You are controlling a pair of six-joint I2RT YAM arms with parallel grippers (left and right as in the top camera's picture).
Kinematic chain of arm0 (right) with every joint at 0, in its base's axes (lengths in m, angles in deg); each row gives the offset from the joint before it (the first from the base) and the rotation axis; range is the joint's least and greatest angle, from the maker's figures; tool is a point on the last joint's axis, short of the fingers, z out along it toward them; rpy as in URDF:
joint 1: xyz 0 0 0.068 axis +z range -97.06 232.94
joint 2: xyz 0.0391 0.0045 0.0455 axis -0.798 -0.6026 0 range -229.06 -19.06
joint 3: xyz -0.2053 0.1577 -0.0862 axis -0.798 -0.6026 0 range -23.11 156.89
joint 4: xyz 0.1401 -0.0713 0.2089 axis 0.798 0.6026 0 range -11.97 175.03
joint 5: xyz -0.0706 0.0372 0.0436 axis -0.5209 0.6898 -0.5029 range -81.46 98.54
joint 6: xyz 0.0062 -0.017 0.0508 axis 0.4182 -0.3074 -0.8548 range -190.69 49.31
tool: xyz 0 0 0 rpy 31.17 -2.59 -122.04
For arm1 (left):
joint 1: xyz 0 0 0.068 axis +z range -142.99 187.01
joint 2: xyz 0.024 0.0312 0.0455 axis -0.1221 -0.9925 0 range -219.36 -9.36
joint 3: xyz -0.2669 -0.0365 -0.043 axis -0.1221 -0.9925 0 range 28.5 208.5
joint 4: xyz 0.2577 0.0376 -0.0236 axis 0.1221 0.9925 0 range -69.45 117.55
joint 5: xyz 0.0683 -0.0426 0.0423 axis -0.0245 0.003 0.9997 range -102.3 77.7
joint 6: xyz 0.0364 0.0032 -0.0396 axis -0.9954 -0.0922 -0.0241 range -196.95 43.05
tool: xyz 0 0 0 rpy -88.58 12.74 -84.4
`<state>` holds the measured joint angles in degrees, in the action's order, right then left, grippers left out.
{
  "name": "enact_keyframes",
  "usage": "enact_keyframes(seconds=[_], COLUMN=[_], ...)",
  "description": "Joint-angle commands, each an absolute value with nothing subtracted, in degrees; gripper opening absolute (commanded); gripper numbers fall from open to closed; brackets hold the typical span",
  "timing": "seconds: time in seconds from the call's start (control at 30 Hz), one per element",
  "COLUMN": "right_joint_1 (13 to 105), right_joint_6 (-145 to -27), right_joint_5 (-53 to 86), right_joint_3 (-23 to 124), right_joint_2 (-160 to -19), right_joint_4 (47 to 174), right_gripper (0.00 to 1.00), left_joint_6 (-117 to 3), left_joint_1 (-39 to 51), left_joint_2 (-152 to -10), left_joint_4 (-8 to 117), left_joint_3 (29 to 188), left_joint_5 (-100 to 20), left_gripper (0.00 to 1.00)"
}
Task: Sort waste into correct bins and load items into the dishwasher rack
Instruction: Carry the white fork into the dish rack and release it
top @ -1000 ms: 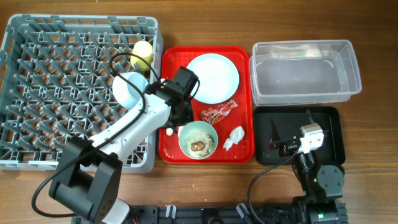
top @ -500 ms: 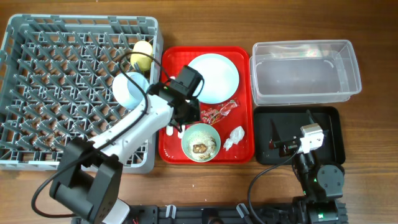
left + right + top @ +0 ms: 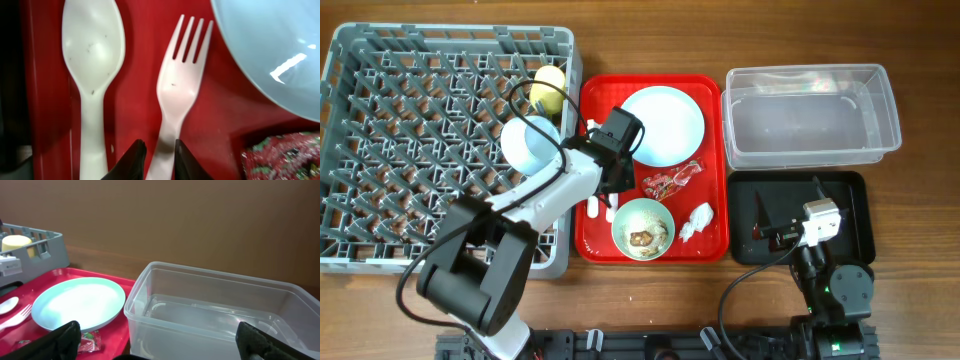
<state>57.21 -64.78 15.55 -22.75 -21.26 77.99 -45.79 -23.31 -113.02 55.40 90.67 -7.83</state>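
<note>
Red plastic tray point(image 3: 712, 165) lies mid-table between the grey dishwasher rack point(image 3: 410, 120) on its left and 2 bins on its right: the clear tub point(image 3: 810, 115) at the back and the black tray point(image 3: 850, 215) in front of it. On the red tray sit the light blue plate point(image 3: 665, 122), the red snack wrapper point(image 3: 672, 180) just in front of the plate, the crumpled tissue point(image 3: 697, 222), and the pale green bowl point(image 3: 625, 215) with brownish food scraps point(image 3: 640, 237) in it. The white spoon point(image 3: 92, 45) and white fork point(image 3: 180, 75) lie side by side along the tray's left edge, beside the plate. The left gripper point(image 3: 159, 159) is low over the fork, its jaws narrowly apart on either side of the handle; whether they press on it I cannot tell. The yellow cup point(image 3: 549, 88) stands in the rack's far right corner. The right gripper point(image 3: 160, 340) hovers over the black tray, jaws spread wide.
</note>
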Motion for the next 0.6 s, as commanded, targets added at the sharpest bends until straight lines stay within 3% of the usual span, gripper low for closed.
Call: enact_keyframes(seconds=[0.0, 0.03, 0.1, 0.23, 0.37, 0.57], right_joint_1=[57.0, 57.0, 57.0, 57.0, 57.0, 57.0], right_joint_6=[-64.67, -64.67, -64.69, -64.67, -64.69, -64.67], right_joint_5=[14.82, 14.82, 14.82, 14.82, 14.82, 14.82], right_joint_3=[-22.81, -22.81, -22.81, -22.81, -22.81, -22.81], right_joint_2=[-21.15, -21.15, -21.15, -21.15, -21.15, -21.15], right_joint_4=[77.66, 77.66, 77.66, 77.66, 77.66, 77.66], right_gripper=[1.0, 1.0, 1.0, 1.0, 1.0, 1.0], left_joint_6=[-45.64, -45.64, -45.64, -49.92, -60.55, -61.55], left_joint_1=[-23.51, -23.51, -23.51, -23.44, -23.44, -22.53], left_joint_2=[-115.8, -115.82, -115.82, -114.2, -104.71, -86.75], left_joint_4=[54.31, 53.89, 53.32, 53.94, 63.31, 73.98], left_joint_3=[89.47, 89.47, 89.49, 91.74, 97.6, 97.95], left_joint_5=[-6.41, -6.41, -6.39, -6.37, -5.93, 7.1], left_gripper=[0.15, 0.08, 0.04, 0.04, 0.04, 0.04])
